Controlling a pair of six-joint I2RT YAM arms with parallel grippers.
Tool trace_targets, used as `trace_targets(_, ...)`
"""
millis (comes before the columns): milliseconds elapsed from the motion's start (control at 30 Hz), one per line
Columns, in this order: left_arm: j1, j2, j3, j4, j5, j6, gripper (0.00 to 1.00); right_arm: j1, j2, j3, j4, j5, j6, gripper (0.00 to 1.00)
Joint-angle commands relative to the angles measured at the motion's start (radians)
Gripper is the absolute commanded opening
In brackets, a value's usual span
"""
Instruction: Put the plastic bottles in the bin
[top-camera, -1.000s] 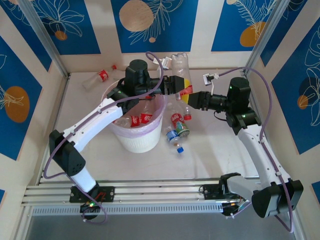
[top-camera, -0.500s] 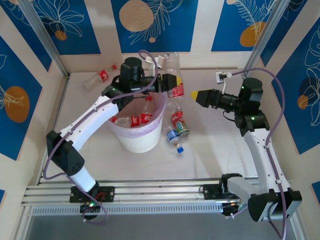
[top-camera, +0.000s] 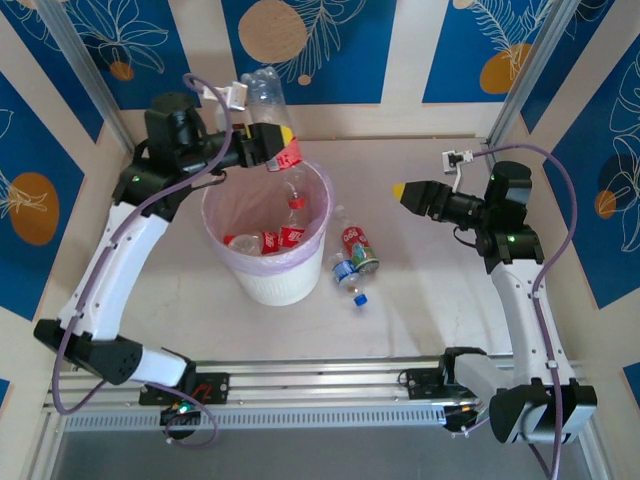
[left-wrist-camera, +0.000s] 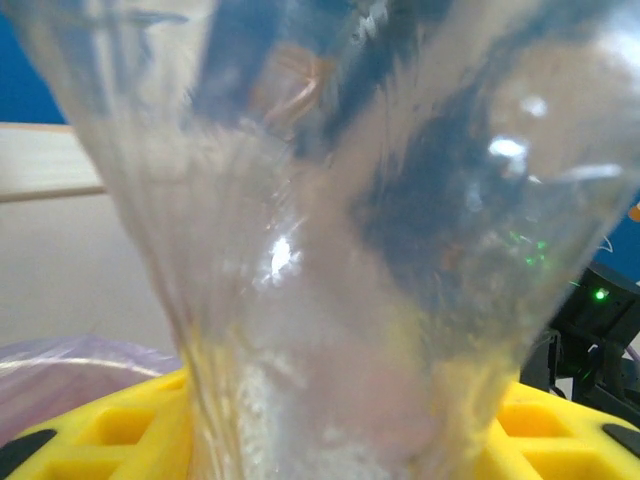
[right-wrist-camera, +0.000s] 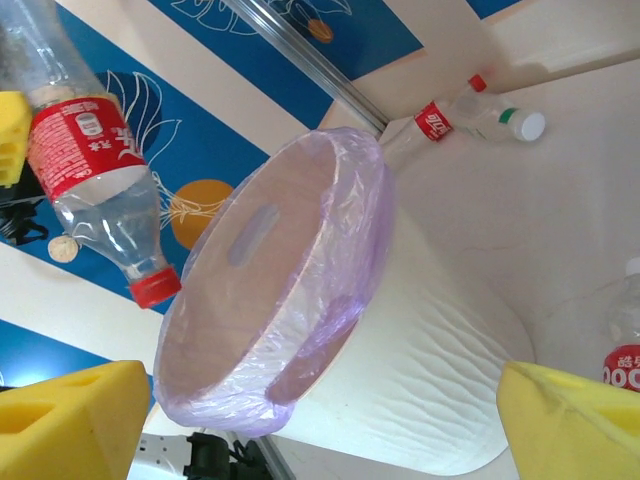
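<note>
While the left gripper (top-camera: 272, 148) is raised above the far rim of the white ribbed plastic bin with the pinkish-purple liner bag (top-camera: 275, 285), its jaws pinch a clear plastic bottle with a red label (top-camera: 262, 95). In the left wrist view, the crumpled clear wall of this bottle (left-wrist-camera: 330, 250) sits squeezed between the yellow foam pads (left-wrist-camera: 570, 410). The right wrist view shows the held bottle (right-wrist-camera: 85, 135) tilted, with its red cap (right-wrist-camera: 155, 290) at the lowest point, just above the liner folded over the bin rim (right-wrist-camera: 375, 215).

The right gripper (top-camera: 400, 190) hangs over the beige table (top-camera: 420, 300) to the right of the bin, well apart from every bottle. Its jaws are spread wide, with nothing between the two yellow pads (right-wrist-camera: 75, 420).

Location of the remaining bottles:
- Several red-labelled bottles (top-camera: 290, 235) lie at the bottom of the bin.
- Two bottles lie close together on the table just beside the bin's right wall: one with a red-and-green label and a blue-capped one (top-camera: 350, 278).
- Two further bottles lie on the table beyond the bin in the right wrist view: a red-capped one (right-wrist-camera: 435, 118) and a pale-capped one (right-wrist-camera: 505, 122).
</note>
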Motion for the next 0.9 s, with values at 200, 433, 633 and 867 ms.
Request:
trace_targets(200,0.080,-0.014,0.066,-0.322,-0.133,0.212,0.13,-0.005,0.007,-0.003,-0.114,0.133,-0.074,0.89)
trace_targets(433,0.072,0.033,0.053,-0.451,-0.178,0.294,0.08,0.000,0.039,0.008,-0.162,0.215,-0.105,0.89)
trace_targets(633,0.034,0.081,0.080,-0.578,-0.252,0.396,0.08,0.012,0.058,0.007,-0.181,0.249,-0.126,0.89)
trace_targets(867,-0.041,0.138,0.105,-0.703,-0.337,0.476,0.07,0.033,0.078,0.013,-0.197,0.287,-0.144,0.89)
